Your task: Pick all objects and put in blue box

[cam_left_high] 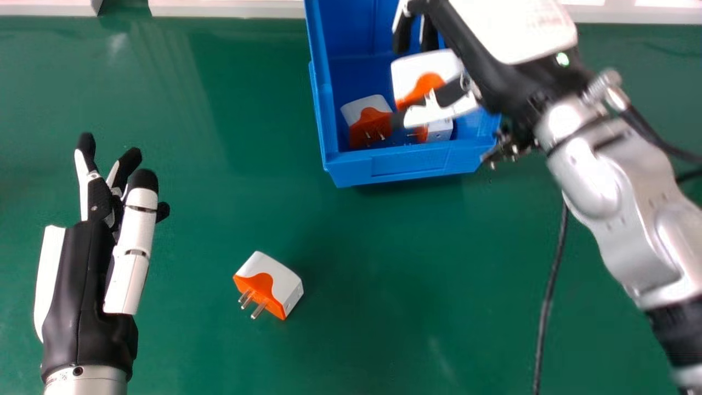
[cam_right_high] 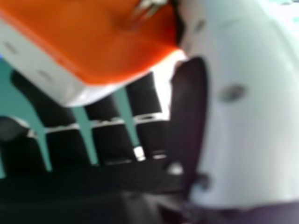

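My right hand (cam_left_high: pixel 510 27) is over the blue box (cam_left_high: pixel 406 164), its fingers and thumb curled about a raised white-and-orange plug adapter (cam_left_high: pixel 422 71). In the right hand view, the adapter (cam_right_high: pixel 98 42) is close by the thumb of my right hand (cam_right_high: pixel 247 112); the fingertips' contact with it is hard to make out. Inside the box lie another adapter (cam_left_high: pixel 370 118) and one (cam_left_high: pixel 440 130) partly covered by the thumb. A further adapter (cam_left_high: pixel 271 282) rests on the green table, prongs toward the lower left. Left of it, my left hand (cam_left_high: pixel 82 274) is open and holds nothing.
The green table (cam_left_high: pixel 219 192) extends around the box, with bare surface between the left hand and the box. A black cable (cam_left_high: pixel 551 285) runs down the table below the right forearm. Pale structures (cam_left_high: pixel 225 8) line the table's far edge.
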{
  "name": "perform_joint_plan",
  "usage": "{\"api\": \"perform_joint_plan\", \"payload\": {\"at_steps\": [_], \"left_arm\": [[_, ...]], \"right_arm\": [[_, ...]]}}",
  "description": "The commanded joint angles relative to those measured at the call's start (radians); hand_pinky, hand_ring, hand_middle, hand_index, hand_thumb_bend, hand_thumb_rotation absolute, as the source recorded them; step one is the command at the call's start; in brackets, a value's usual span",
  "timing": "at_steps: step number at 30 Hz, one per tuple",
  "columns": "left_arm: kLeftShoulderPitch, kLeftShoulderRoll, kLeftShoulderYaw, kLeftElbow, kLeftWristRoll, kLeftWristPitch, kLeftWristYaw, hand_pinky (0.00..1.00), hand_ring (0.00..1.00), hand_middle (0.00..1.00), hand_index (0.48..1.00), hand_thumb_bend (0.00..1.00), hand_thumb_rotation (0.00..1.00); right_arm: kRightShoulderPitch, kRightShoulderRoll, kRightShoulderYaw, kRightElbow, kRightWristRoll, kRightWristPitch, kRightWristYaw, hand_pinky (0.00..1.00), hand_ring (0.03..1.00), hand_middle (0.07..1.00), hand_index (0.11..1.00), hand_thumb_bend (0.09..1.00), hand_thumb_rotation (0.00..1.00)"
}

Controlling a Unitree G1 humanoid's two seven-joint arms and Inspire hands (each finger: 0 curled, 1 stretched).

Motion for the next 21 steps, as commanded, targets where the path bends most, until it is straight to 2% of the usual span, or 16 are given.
{"api": "perform_joint_plan", "payload": {"at_steps": [1, 9, 13, 14, 16, 17, 18, 21], "left_arm": [[0.000, 0.002, 0.003, -0.017, -0.006, -0.013, -0.003, 0.83, 0.92, 0.96, 0.968, 0.37, 0.87], [0.025, -0.006, -0.001, -0.033, -0.012, -0.021, -0.009, 0.84, 0.93, 0.97, 0.969, 0.37, 0.87], [0.039, -0.011, -0.006, -0.046, -0.010, -0.022, -0.008, 0.84, 0.93, 0.97, 0.970, 0.37, 0.87], [0.040, -0.011, -0.006, -0.047, -0.010, -0.022, -0.008, 0.84, 0.93, 0.97, 0.970, 0.37, 0.87], [0.044, -0.013, -0.007, -0.050, -0.010, -0.022, -0.007, 0.84, 0.93, 0.97, 0.970, 0.37, 0.87], [0.045, -0.013, -0.008, -0.051, -0.009, -0.021, -0.006, 0.84, 0.93, 0.97, 0.970, 0.37, 0.87], [0.046, -0.014, -0.008, -0.053, -0.007, -0.020, -0.005, 0.84, 0.93, 0.97, 0.970, 0.37, 0.87], [0.048, -0.014, -0.007, -0.057, -0.004, -0.019, -0.003, 0.84, 0.93, 0.97, 0.970, 0.37, 0.87]], "right_arm": [[-0.130, 0.027, 0.012, 0.104, -0.011, 0.001, -0.061, 0.05, 0.096, 0.161, 0.469, 0.490, 0.15], [-0.383, 0.093, 0.113, 0.492, -0.083, 0.015, -0.255, 0.08, 0.131, 0.219, 0.469, 0.488, 0.15], [-0.428, 0.107, 0.148, 0.602, -0.096, 0.029, -0.332, 0.09, 0.132, 0.204, 0.469, 0.488, 0.15], [-0.434, 0.109, 0.154, 0.616, -0.096, 0.031, -0.342, 0.19, 0.258, 0.317, 0.473, 0.489, 0.15], [-0.435, 0.108, 0.175, 0.625, -0.113, 0.062, -0.341, 0.28, 0.366, 0.412, 0.479, 0.489, 0.16], [-0.428, 0.102, 0.188, 0.611, -0.125, 0.088, -0.306, 0.28, 0.366, 0.412, 0.479, 0.489, 0.16], [-0.421, 0.096, 0.198, 0.595, -0.133, 0.109, -0.270, 0.40, 0.505, 0.548, 0.572, 0.512, 0.28], [-0.409, 0.088, 0.218, 0.563, -0.143, 0.147, -0.212, 0.62, 0.737, 0.766, 0.774, 0.554, 0.54]]}}
